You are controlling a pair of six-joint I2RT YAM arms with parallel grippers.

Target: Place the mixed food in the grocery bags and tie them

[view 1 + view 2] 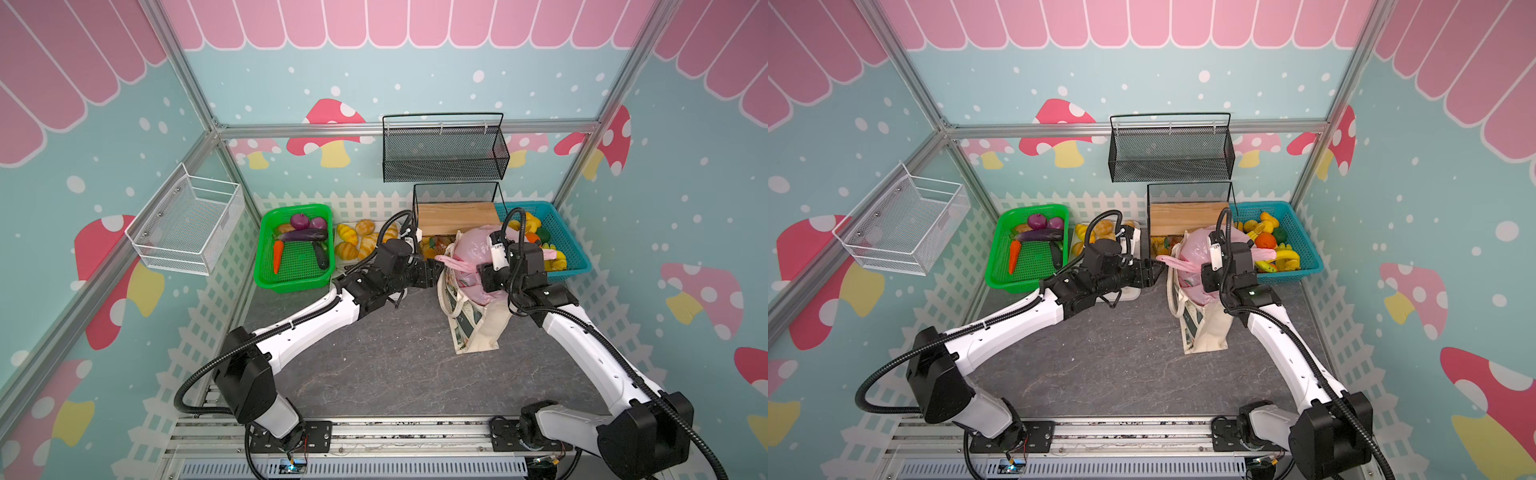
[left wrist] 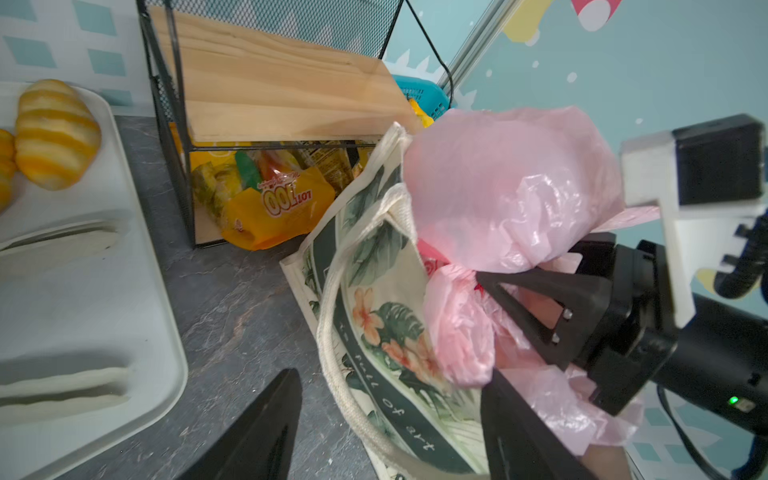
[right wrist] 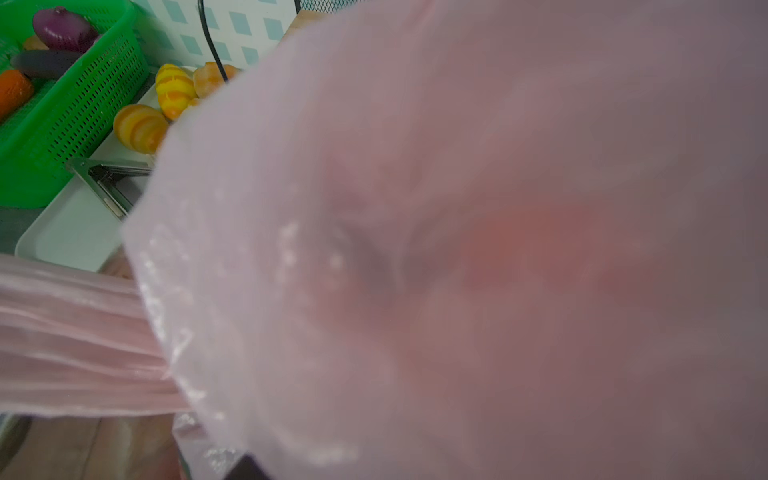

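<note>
A cream floral canvas tote (image 1: 478,328) stands on the table, with the translucent pink plastic bag (image 1: 478,247) bulging out of its top. My left gripper (image 2: 390,436) is open, and its jaws are short of the tote's rim and white handle (image 2: 332,332). In a top view it sits beside a stretched pink handle strip (image 1: 451,262). My right gripper (image 2: 484,282) is buried in the pink plastic, which hides how its jaws stand. Pink film (image 3: 457,208) fills the right wrist view. A carrot (image 1: 277,255) and an eggplant (image 1: 303,236) lie in the green basket (image 1: 266,266). Yellow snack packets (image 2: 274,203) lie under the wooden shelf.
Striped bread rolls (image 1: 357,241) sit on a white tray (image 2: 104,332) behind my left arm. A black mesh rack with a wooden shelf (image 1: 457,214) stands behind the tote. A blue basket (image 1: 577,266) of yellow fruit is at the right. Wire baskets (image 1: 444,149) hang on the walls.
</note>
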